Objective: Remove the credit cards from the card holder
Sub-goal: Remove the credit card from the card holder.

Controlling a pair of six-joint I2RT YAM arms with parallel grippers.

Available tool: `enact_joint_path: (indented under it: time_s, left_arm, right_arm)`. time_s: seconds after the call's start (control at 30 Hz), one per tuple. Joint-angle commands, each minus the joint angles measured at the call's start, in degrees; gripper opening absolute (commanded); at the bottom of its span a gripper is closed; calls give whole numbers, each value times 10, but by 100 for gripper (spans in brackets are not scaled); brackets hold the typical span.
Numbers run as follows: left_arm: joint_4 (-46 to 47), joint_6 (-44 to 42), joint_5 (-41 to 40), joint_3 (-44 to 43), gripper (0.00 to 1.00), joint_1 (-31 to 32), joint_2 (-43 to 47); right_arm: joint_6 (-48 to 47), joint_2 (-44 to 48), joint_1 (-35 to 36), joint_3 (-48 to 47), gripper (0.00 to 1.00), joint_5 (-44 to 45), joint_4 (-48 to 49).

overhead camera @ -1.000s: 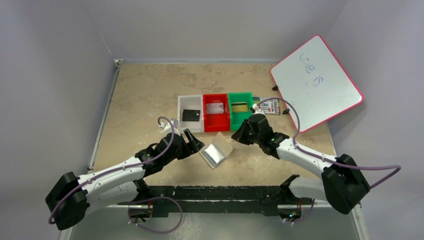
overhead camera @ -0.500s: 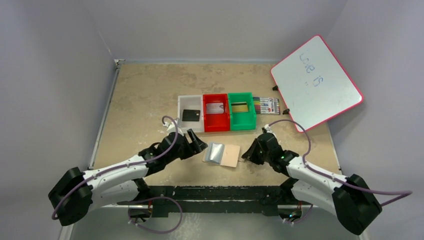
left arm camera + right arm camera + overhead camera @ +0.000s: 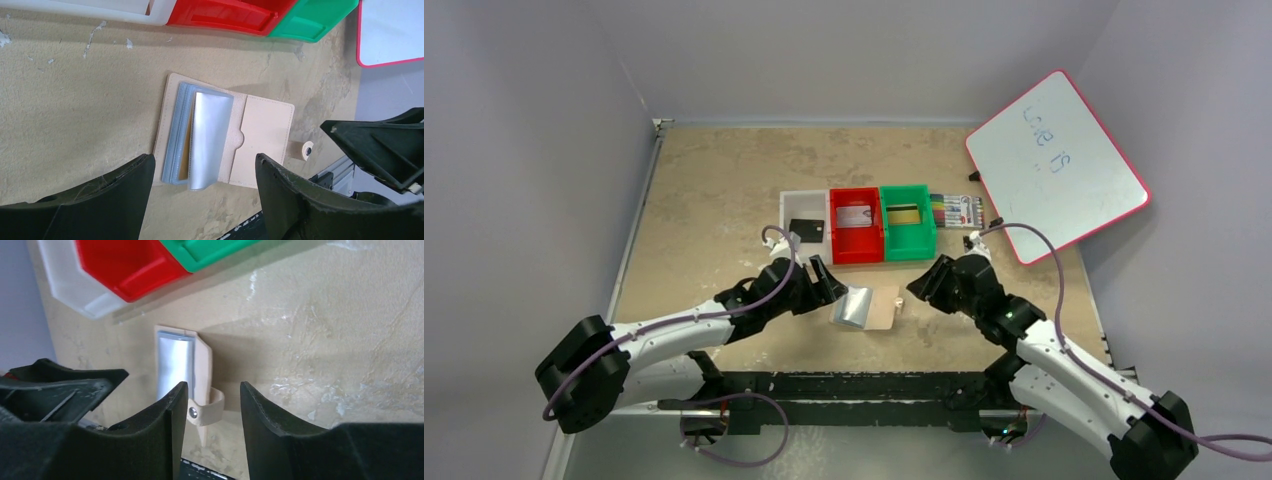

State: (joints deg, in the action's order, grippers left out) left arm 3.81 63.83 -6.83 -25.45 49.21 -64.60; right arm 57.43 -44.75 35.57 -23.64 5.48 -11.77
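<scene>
The tan bench (image 3: 714,190) carries everything. A red-rimmed whiteboard (image 3: 1056,165) with blue writing leans at its far right corner. The two arms reach in from the near edge toward the middle.

Just past the middle, three bins stand side by side in a row:
- The white bin (image 3: 804,195), on the left, holds a black card (image 3: 806,231).
- The red bin (image 3: 857,255), in the middle, holds a pale card (image 3: 854,215).
- The green bin (image 3: 908,250), on the right, holds a yellowish card (image 3: 904,214).

A striped marker pack (image 3: 957,211) lies just to the right of the green bin.

The card holder (image 3: 869,307) lies open on the bench with its right flap tilted up, near of the red bin and between the two pincers. Its left half shows a stack of light-blue, silvery sleeves, the top one partly lifted. Its right half is a plain beige flap with a notch. A small snap tab (image 3: 207,410) sticks out to the right.

The left pincer (image 3: 832,285) is at the holder's left edge. Its fingers are wide apart, and in the left wrist view they frame the holder without clamping anything. The right pincer (image 3: 921,287) is just to the right of the holder. Its fingers (image 3: 260,410) are apart, and the tab shows in the gap between them in the right wrist view. Whether a finger touches the tab cannot be told.
</scene>
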Motion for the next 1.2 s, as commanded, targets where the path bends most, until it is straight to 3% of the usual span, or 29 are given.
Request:
enact_joint_path:
  time_s: [0.0,0.17,0.3,0.43,0.6,0.77,0.97,1.17]
  left_arm:
    - [24,-11,-7,-15,73,2,1]
    - [24,-12,-7,-18,73,2,-3]
    - [13,-11,-20,-18,72,2,3]
    - [-15,-9,-41,-16,72,2,21]
    - [-47,-6,-68,-7,72,2,53]
    - [-48,-5,-69,-2,72,2,65]
    - [16,-7,-27,-3,73,1,45]
    - [86,-7,27,-21,73,2,-17]
  right_arm:
    - [-24,36,-1,-41,46,4,-6]
    - [-90,18,-1,-62,44,-62,76]
    - [-129,-62,1,-76,37,-165,147]
    - [-148,-139,8,-92,33,-197,171]
    - [-134,-208,21,-86,32,-172,147]
    - [-87,-218,21,-44,28,-128,126]
    - [-40,-209,21,-6,27,-94,141]
    - [-51,-262,21,-5,26,-87,173]
